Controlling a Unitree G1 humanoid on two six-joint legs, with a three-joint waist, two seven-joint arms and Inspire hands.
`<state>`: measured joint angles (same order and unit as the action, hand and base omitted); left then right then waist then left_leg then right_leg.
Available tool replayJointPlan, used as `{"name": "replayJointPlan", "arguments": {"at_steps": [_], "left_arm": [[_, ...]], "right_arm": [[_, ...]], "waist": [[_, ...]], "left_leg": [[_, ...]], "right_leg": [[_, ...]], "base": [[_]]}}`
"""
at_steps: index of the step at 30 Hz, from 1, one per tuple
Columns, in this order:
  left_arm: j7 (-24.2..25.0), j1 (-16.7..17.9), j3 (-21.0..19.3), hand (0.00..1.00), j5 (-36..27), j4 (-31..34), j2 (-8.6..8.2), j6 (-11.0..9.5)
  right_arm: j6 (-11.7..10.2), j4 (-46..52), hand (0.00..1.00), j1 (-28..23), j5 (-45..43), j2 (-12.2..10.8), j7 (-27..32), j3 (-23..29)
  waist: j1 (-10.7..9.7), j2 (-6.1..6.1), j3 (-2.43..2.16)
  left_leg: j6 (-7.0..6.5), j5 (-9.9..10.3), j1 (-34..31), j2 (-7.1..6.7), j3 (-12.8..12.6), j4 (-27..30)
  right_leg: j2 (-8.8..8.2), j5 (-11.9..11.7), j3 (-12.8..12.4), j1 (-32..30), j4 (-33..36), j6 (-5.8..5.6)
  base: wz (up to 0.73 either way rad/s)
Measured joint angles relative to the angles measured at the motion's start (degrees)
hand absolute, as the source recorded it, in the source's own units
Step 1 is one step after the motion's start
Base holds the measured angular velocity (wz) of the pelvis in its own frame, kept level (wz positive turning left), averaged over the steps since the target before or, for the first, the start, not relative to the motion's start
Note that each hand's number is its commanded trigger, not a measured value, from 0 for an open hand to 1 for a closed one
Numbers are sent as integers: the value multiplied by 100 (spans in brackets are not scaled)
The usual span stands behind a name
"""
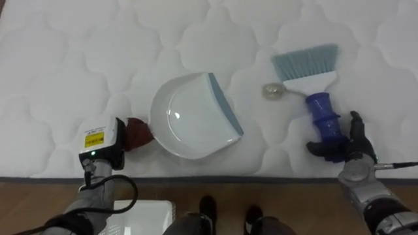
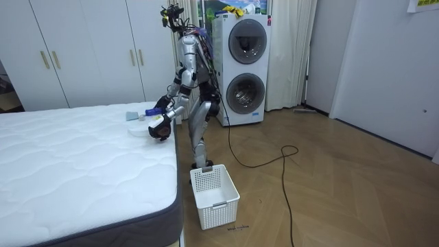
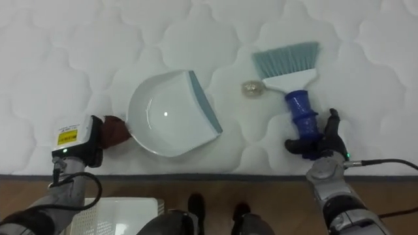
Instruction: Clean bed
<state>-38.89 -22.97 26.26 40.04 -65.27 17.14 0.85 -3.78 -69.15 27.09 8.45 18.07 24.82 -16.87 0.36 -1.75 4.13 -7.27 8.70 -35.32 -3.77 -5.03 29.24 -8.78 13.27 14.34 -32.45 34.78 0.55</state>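
Brush and dustpan on the bed, a hand at each

Eye views: on the white quilted mattress (image 1: 65, 52) the white dustpan (image 1: 189, 117) lies mid-frame, lip toward 3 o'clock; the left hand (image 1: 108, 140) sits at its dark red handle at 8 o'clock, fingers hidden, so I cannot tell their state; at 4 o'clock the right hand (image 1: 349, 143) has its fingers open at the blue handle of the brush (image 1: 318, 98), bristles pointing to 12; a small crumpled scrap (image 1: 273, 91) lies between lip and brush head; the room view adds the robot standing at the bed's side, a white basket (image 2: 219, 202) on the wooden floor (image 2: 329, 192) by its feet, stacked washing machines (image 2: 245, 68) behind it, white wardrobes (image 2: 82, 48) at 10 o'clock.
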Motion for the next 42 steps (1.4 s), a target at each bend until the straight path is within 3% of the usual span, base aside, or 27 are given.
{"name": "replayJointPlan", "arguments": {"at_steps": [5,9,11,18,32,42], "left_arm": [[85,-16,0,100,-13,-1,0,52],[104,-28,5,100,-26,-3,0,76],[134,-43,49,100,-112,-3,0,113],[140,-116,82,100,-120,-2,2,173],[-8,-184,172,100,-100,-3,0,256],[-224,-191,213,100,-107,-3,20,298]], "right_arm": [[18,-62,100,104,-1,98,46,0],[26,-161,100,179,12,382,74,-3],[86,-214,100,231,10,416,102,-3],[363,-425,100,395,279,417,248,6],[523,-431,100,440,248,414,347,2],[735,-643,100,546,-323,416,931,8]], "waist": [[11,-6,4],[25,-21,15],[26,-18,24],[80,17,50],[133,65,77],[152,174,95]], "left_leg": [[3,2,-3,-5,0,6],[5,2,-8,5,0,17],[12,5,-9,5,-1,26],[78,17,-76,17,-1,51],[91,14,-141,19,-1,67],[88,17,-185,17,-49,177]], "right_leg": [[-1,1,-16,-16,15,1],[3,10,-8,-17,28,15],[0,37,-10,-24,66,22],[-12,153,11,-121,189,92],[-19,166,14,-180,196,102],[-29,193,-62,-269,321,100]], "base": [[0],[0],[4],[3],[0],[-1]]}}
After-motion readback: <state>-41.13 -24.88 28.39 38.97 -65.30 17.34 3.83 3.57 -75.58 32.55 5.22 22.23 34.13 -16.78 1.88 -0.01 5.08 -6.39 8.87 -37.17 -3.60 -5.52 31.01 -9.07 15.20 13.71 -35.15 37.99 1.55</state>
